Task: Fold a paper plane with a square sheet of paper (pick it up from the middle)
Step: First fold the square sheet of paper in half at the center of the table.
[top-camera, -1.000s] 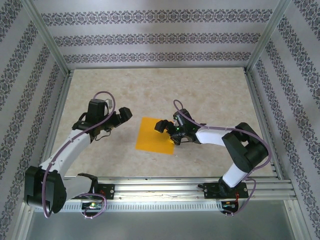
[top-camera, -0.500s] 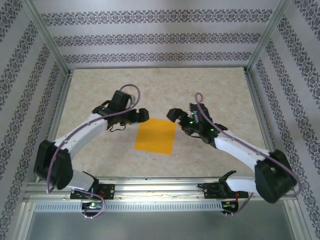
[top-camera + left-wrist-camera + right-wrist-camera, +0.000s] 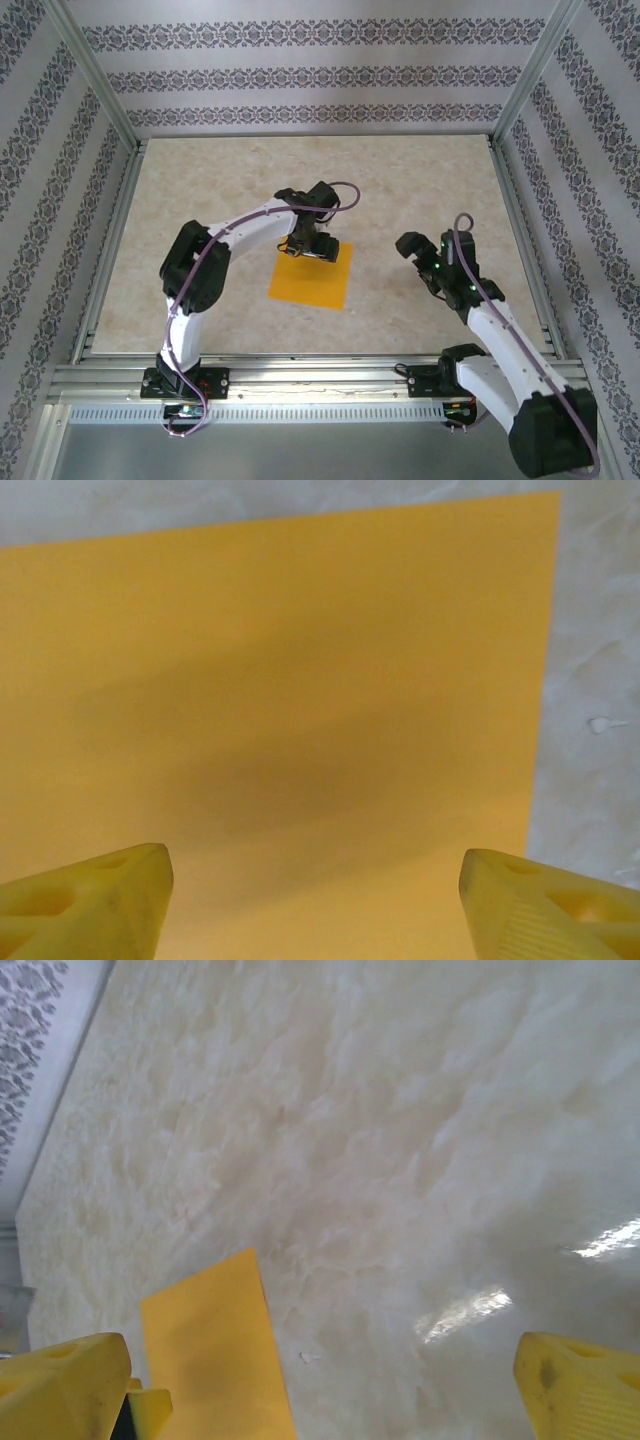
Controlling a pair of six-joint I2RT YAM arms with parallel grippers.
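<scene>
The square sheet of paper (image 3: 311, 280) is bright orange and lies flat and unfolded on the marbled table. My left gripper (image 3: 315, 248) hangs over the sheet's far edge, pointing down. In the left wrist view the paper (image 3: 290, 680) spreads under my left gripper (image 3: 315, 910), whose yellow fingertips (image 3: 90, 900) stand wide apart and open, holding nothing. My right gripper (image 3: 416, 262) is off to the right of the sheet, apart from it. In the right wrist view it (image 3: 320, 1390) is open over bare table, with the paper (image 3: 215, 1360) at the lower left.
The table (image 3: 420, 190) is walled by patterned panels and an aluminium frame (image 3: 520, 230). A rail (image 3: 320, 372) runs along the near edge by the arm bases. A small white speck (image 3: 600, 724) lies on the table just right of the sheet.
My left arm has swung right, from the table left of the sheet to over its far edge. My right arm has drawn back rightward, off the sheet.
</scene>
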